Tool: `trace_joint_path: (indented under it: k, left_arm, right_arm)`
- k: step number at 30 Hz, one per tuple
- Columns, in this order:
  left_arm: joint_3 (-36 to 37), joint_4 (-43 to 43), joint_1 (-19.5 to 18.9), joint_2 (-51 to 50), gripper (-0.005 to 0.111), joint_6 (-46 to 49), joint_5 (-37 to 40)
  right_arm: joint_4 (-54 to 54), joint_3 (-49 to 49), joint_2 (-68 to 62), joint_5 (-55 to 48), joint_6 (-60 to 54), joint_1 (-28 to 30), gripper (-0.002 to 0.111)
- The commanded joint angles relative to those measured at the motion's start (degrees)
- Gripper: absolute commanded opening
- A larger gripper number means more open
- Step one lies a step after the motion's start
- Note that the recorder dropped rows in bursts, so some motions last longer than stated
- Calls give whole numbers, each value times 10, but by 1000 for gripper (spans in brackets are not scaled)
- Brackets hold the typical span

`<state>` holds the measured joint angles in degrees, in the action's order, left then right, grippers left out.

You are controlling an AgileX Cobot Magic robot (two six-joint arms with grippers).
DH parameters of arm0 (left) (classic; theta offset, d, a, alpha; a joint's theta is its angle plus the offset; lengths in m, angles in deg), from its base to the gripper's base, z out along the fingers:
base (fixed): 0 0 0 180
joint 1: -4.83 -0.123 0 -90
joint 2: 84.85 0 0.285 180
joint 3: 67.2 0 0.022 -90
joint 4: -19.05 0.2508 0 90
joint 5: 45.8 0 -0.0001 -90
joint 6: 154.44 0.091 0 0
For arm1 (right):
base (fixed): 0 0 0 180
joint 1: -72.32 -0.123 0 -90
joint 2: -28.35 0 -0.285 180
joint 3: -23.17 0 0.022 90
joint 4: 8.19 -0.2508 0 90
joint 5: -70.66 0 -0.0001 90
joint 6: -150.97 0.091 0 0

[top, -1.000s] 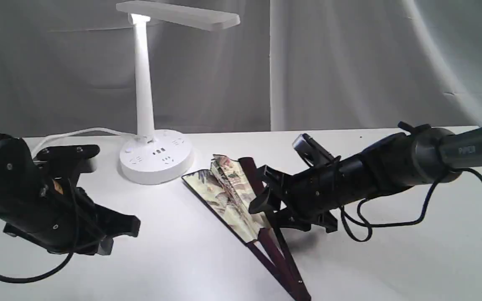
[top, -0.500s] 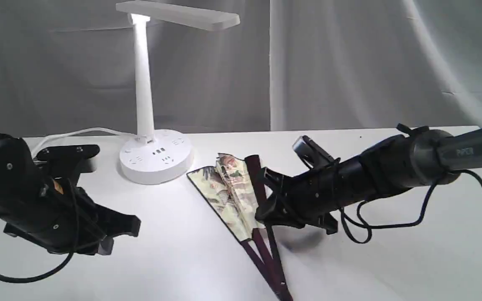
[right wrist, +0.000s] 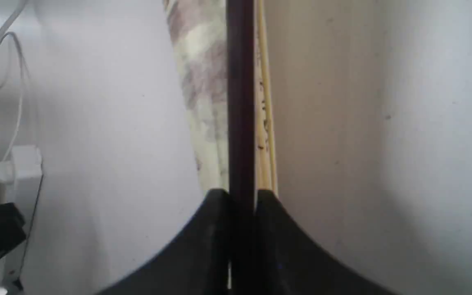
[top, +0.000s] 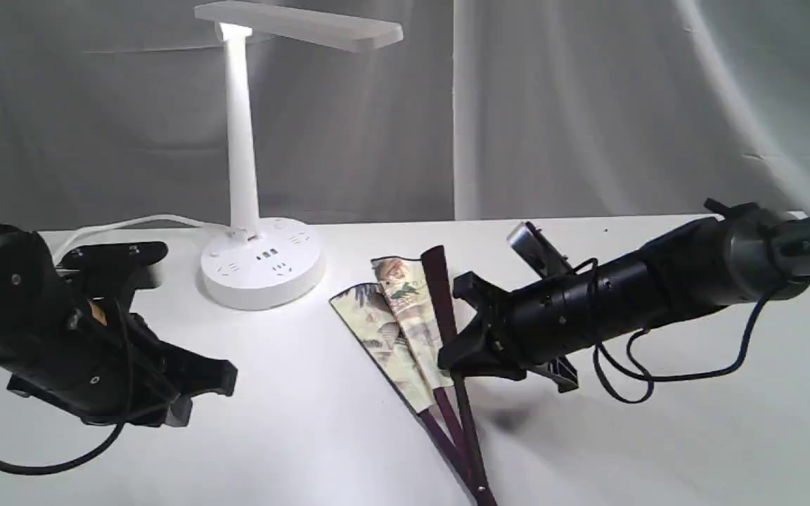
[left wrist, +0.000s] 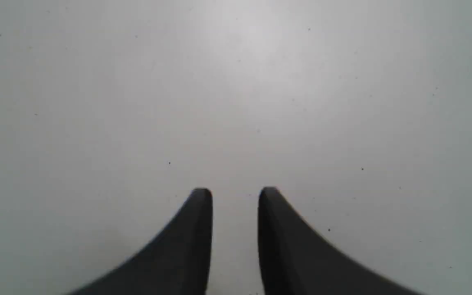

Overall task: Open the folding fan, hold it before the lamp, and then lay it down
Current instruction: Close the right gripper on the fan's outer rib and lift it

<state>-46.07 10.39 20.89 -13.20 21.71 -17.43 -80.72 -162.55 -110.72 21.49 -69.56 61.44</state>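
A: Where is the fan found at this moment?

B: The cream pleated paper folding fan [top: 398, 330], with dark maroon wooden ribs and guards, is seen against the white table [top: 292, 436]. It is near the round base of the white plastic desk lamp [top: 240, 140], between that base and the right arm. Only a few pleats are spread. The held guard is tilted up a little, but whether the whole fan is raised off the table cannot be told.

A: How are the fingers set?

B: One maroon guard is pinched by the black right fingers [right wrist: 195, 246], about where the paper ends. The black left fingers [left wrist: 187, 246] are held apart with a gap between them. Nothing is held there, and only bare table is seen under them, well apart from the fan.

A: How is the fan expected to handle?

B: It is judged to be light. The wooden guards are stiff, so force can be taken there. The paper is thin and is easily creased or torn, so it should not be squeezed. The smooth guard may slip or turn inside a narrow pinch.

A: Where should hold be taken next?

B: Probably the other guard, at the far edge of the pleats, is to be taken by the left fingers, on the wood and not on the paper. Then the two guards can be drawn apart around the pivot.
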Motion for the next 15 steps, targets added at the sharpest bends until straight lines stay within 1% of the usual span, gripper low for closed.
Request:
trace_joint_path:
  k: [1,4,9,13,15]
  left_arm:
    - [-2,-13,3,0,21,-1,-7]
    - [-2,-35,3,0,21,-1,-7]
    - [-2,-35,3,0,21,1,-13]
    - [-2,-30,3,0,21,10,4]
    - [-2,-47,3,0,21,10,13]
  right_arm:
    - [-4,2,20,-43,-14,3,0]
    - [-5,2,28,-72,-24,5,0]
    - [-6,2,41,-108,-40,13,0]
    - [-6,2,51,-133,-47,19,0]
    - [-6,2,56,-136,-48,22,0]
